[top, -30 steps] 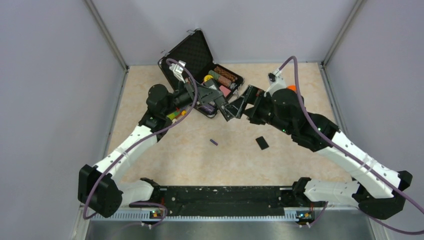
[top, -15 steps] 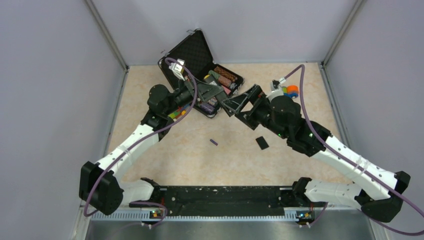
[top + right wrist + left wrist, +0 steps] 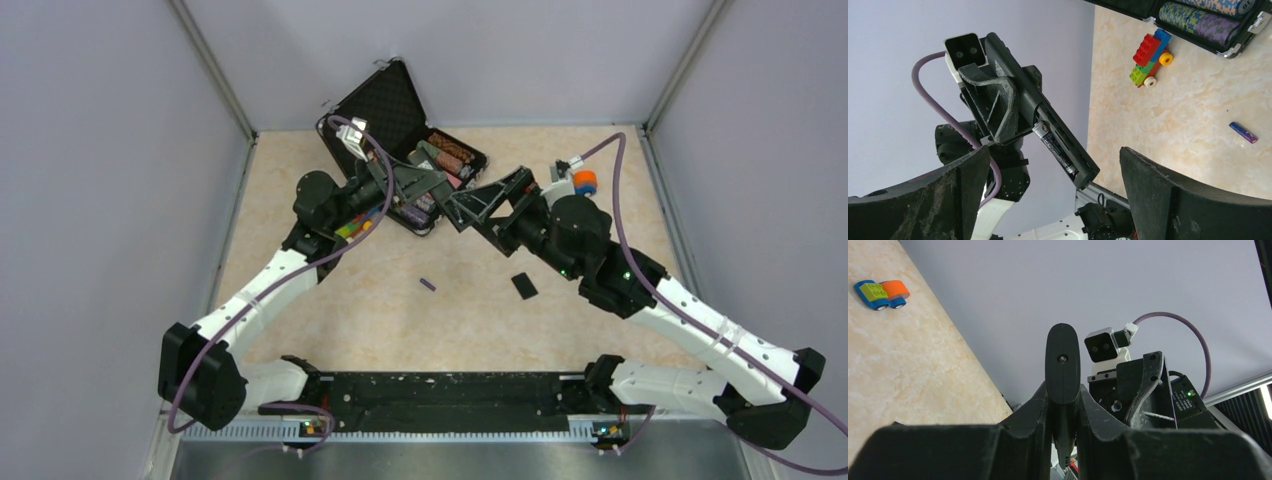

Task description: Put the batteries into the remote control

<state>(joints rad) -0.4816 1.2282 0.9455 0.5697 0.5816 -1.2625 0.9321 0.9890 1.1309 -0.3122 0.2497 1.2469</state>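
At the left of the overhead view, the left arm reaches from its base toward the far middle of the beige marbled table (image 3: 330, 310). Close beside the arm lies a multicoloured brick toy car (image 3: 1149, 57). Behind it stands the open poker chip case (image 3: 385, 105), with its foam-lined lid raised and stacks of chips in the tray.

The left gripper (image 3: 1064, 407) is clamped on the remote control (image 3: 1023, 85), which it holds clear of the table. In the left wrist view the remote appears end-on, upright between the two fingers (image 3: 1023, 415). In the right wrist view it slants down to the right with its back uncovered. The dark battery (image 3: 1053, 146) lies lengthwise in the open compartment, pale end uppermost; whether it is fully seated cannot be told.

Near the middle of the table, nearer the arm bases than the two grippers, lies the purple battery (image 3: 427, 284), touched by nothing. To its right, well apart from it, lies the small flat black cover (image 3: 523, 285).

The right gripper (image 3: 462, 210) faces the remote from the right, its fingers (image 3: 1168, 200) spread wide and holding nothing. In the right wrist view the remote's lower end appears between them; whether it touches either finger cannot be told. Farther right, near the right arm's wrist, rests a blue and orange toy car (image 3: 881, 293).
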